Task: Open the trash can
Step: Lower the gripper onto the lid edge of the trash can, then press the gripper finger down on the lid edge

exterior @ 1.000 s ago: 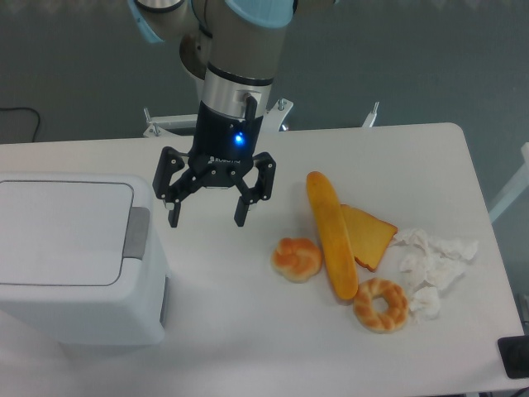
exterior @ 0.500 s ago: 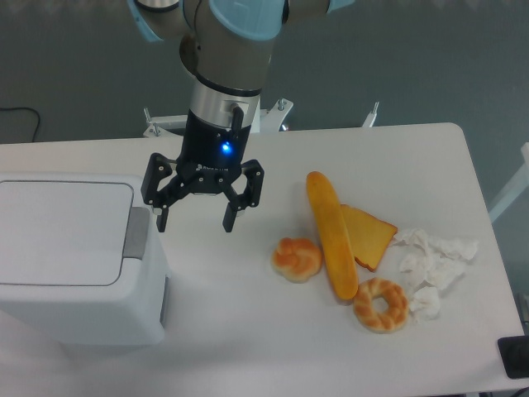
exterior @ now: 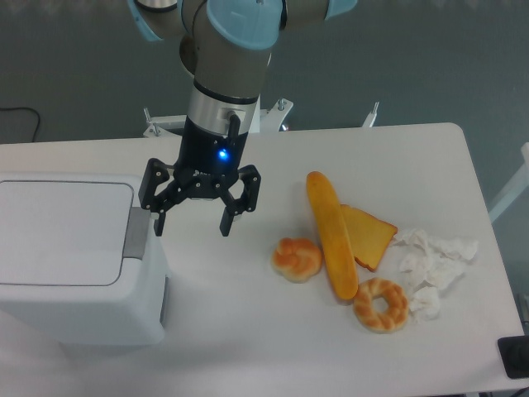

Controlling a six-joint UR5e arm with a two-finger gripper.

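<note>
Camera view from above showed the trash can (exterior: pixel 70 265) sitting at the left end of the white table (exterior: pixel 248 331), a big white box with rounded corners that ran off the left edge of the picture. Its flat rectangular lid (exterior: pixel 62 231) lay down flat and shut, and the grey push-button strip (exterior: pixel 135 232) ran along the lid's right side. My gripper (exterior: pixel 192 224) hung just to the right of that strip with its two black fingers spread wide apart and nothing between them; my left fingertip (exterior: pixel 158 226) stood right beside the can's upper right corner, close to the strip, though I could not tell whether it touched. A blue light glowed on my wrist above the fingers, and my arm rose from there toward the top of the picture. Further right on the table lay the bread: a small round roll (exterior: pixel 297 259) nearest me, then a long baguette (exterior: pixel 331 234) lying nearly upright in the picture, with a slice of toast (exterior: pixel 369 236) tucked against its right side and a ring-shaped bagel (exterior: pixel 381 305) at its lower end. Beyond those sat a heap of crumpled white tissue (exterior: pixel 432 265), near the table's right edge.
</note>
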